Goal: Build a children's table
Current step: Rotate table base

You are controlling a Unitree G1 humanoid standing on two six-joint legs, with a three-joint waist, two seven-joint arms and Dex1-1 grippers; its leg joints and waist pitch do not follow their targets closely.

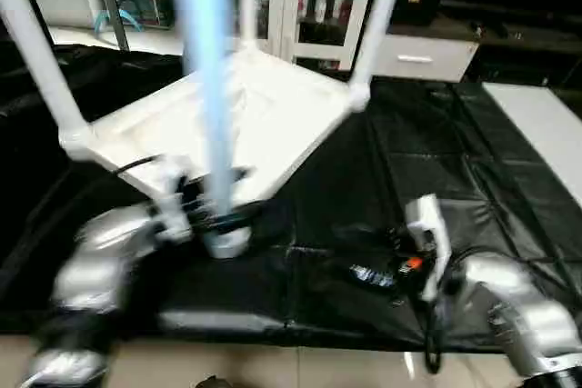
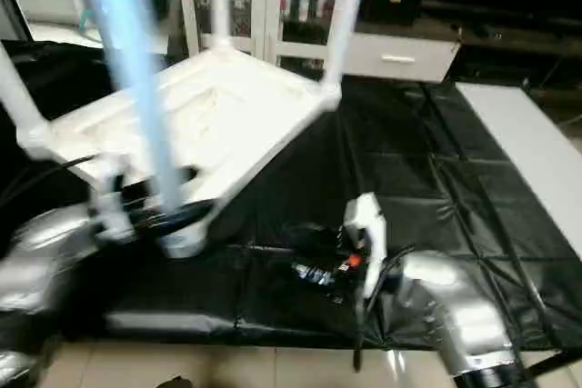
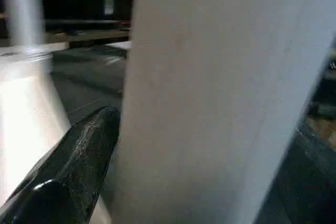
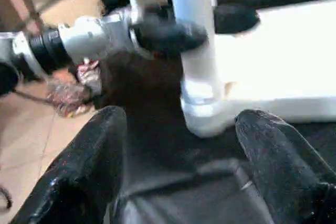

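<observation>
Right wrist view: left gripper (image 4: 173,32) around nearest leg (image 4: 191,35).

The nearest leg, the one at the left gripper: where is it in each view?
Left eye: nearest leg, left of centre.
Right eye, far left.
Left wrist, between the fingers.
Right wrist, upper centre.
Shared landmark: its corner socket.

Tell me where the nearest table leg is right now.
In the left eye view the nearest leg stands upright in the table top's near corner socket, with the left gripper around it.
</observation>
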